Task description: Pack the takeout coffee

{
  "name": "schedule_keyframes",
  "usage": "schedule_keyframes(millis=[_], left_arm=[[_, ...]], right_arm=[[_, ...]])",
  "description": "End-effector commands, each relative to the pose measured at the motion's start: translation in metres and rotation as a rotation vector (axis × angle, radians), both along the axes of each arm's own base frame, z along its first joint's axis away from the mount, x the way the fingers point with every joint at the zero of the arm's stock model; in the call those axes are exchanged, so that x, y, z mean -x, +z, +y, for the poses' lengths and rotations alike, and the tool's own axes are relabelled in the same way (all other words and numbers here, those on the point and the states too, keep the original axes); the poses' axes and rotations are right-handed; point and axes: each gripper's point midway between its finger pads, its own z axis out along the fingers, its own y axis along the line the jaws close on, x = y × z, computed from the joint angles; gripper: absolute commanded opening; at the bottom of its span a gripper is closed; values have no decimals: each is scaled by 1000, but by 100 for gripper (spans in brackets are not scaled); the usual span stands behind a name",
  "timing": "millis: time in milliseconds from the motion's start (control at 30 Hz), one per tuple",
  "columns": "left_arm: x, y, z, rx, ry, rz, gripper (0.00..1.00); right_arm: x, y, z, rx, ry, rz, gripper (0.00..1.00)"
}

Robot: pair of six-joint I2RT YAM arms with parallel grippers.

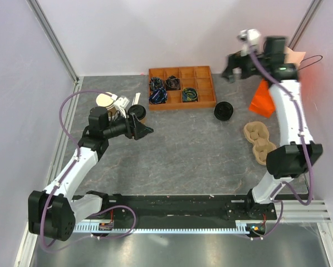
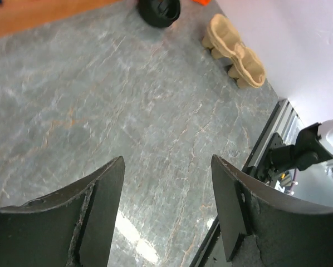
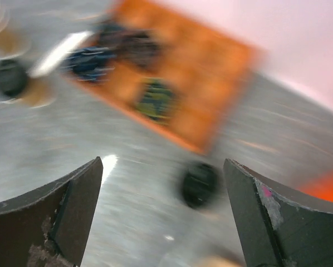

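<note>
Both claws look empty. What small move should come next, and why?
Probably the right gripper swings right to the paper bag: its jaws are open and empty, and it is raised near the back wall.

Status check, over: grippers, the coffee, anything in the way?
Both open, empty: left gripper, right gripper. The takeout coffee upright beside cup stack, next to left gripper. Only loose lid mid-table, well clear.
</note>
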Motion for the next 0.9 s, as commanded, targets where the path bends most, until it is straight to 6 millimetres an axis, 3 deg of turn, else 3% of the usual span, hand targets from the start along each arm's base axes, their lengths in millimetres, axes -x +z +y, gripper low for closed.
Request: schedule_keyframes(millis=[0,67,100,200,300,333,567,600,667,700,733,767,800,867], left_arm=[[5,24,0,-37,-57,-119,71],[5,30,2,-48,-55,-149,72],[6,34,2,-49,-58,-163,73],[9,38,3,-61,-61,-172,76],[11,37,4,-71,-67,-158,77],[12,34,5,-76,-66,-144,78],[17,33,6,-79,-66,-135,79],[18,34,6,-79,-68,-140,79],[20,36,6,-82,-70,-148,79],[21,37,7,-85,-71,-158,79],[21,38,7,-89,-70,-163,79],[22,38,8,-90,-70,-164,79],[23,39,8,-91,-73,-168,79],[24,39,6,-89,-86,-161,79]], right_arm=[[24,57,-131,148,-213,-108,98],[28,68,-167,187,-264,-136,98],[28,64,-200,228,-312,-135,98],[27,59,-245,283,-380,-135,98],[16,57,-268,287,-405,-149,98],[14,60,-270,303,-399,-161,98],[0,22,-270,358,-267,-112,98],[10,9,-264,342,-238,-58,98],[29,4,-249,367,-140,-39,98],[50,-19,-234,321,-78,48,96],[68,-13,-224,390,6,9,95],[82,-20,-217,404,55,23,94],[106,-49,-206,390,124,113,93],[138,-59,-194,487,248,107,92]])
